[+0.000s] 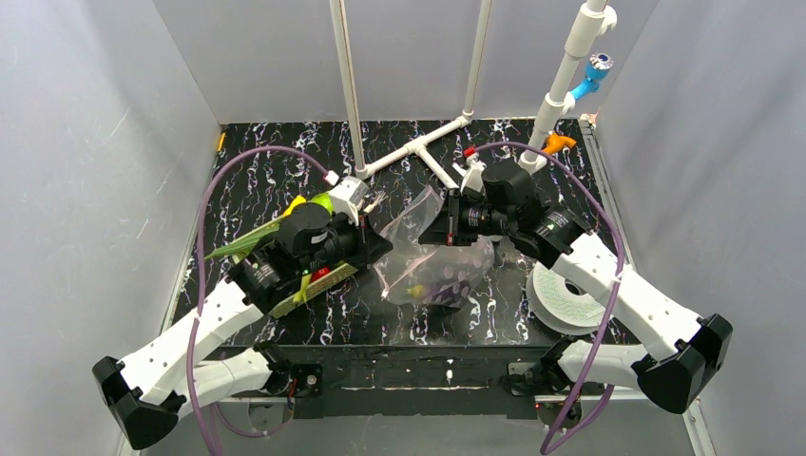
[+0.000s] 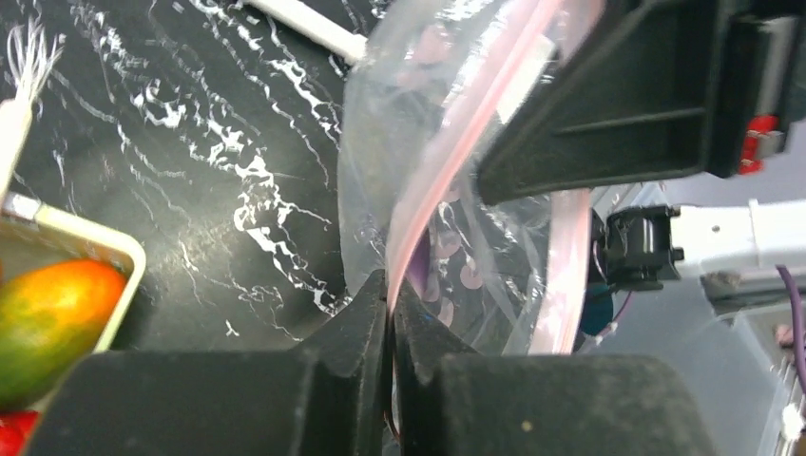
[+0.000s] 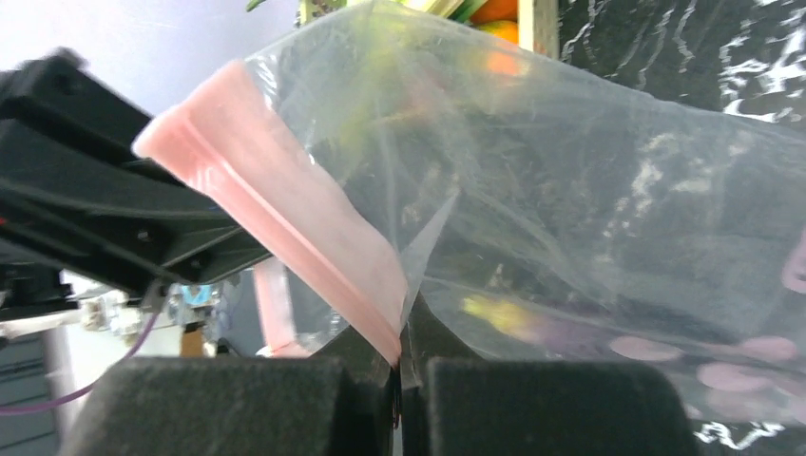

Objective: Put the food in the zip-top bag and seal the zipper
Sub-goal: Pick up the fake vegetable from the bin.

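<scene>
The zip-top bag (image 1: 432, 271) stands half lifted in the middle of the table (image 1: 266, 180), with its mouth pulled up toward 12 o'clock. The left fingers (image 2: 356, 332) are pressed together on the zipper (image 2: 447, 142), and the pink strip passes straight between their tips. The right fingers (image 3: 532, 404) are clamped on the same strip further along the mouth, at about 3 o'clock from the left ones in the top view. I judge that the two grips keep the floppy mouth stretched and off the table, so that the strip can be pressed shut along its length.

A purple eggplant with a yellow-green end lies inside the bag, in its low end at 6 o'clock. More food, a leek (image 1: 242, 245) and an orange-green fruit (image 2: 57, 313), rests in the basket (image 1: 318, 285) at 9 o'clock from the bag. The filling nonetheless seems finished. Whether the zipper is sealed anywhere, I cannot tell.
</scene>
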You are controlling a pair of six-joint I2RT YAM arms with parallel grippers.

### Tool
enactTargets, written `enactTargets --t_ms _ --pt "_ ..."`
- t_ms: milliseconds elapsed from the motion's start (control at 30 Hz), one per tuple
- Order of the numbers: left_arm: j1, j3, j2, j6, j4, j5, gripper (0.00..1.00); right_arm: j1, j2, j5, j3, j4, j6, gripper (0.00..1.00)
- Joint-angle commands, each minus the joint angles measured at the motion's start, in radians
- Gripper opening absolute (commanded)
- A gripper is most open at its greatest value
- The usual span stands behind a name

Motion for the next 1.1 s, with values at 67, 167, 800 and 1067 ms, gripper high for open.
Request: enactTargets --t_ms 67,167,800,1067 --pt "-0.003 0.213 0.048 0.105 -0.036 0.102 0.00 -0.007 -0.032 0.115 0.171 -0.134 -0.134 0.01" --pt "-0.003 0.188 0.051 0.072 -0.005 0.111 0.00 -0.007 -0.039 0.144 0.216 -0.185 -0.163 0.01" --pt "-0.002 0.231 -0.151 0.185 -0.372 -0.501 0.94 0.004 -0.099 0.138 0.074 -0.148 -0.184 0.01" --pt "0.241 0.142 0.041 0.315 -0.310 -0.434 0.94 0.003 -0.113 0.144 0.061 -0.142 -0.183 0.01"
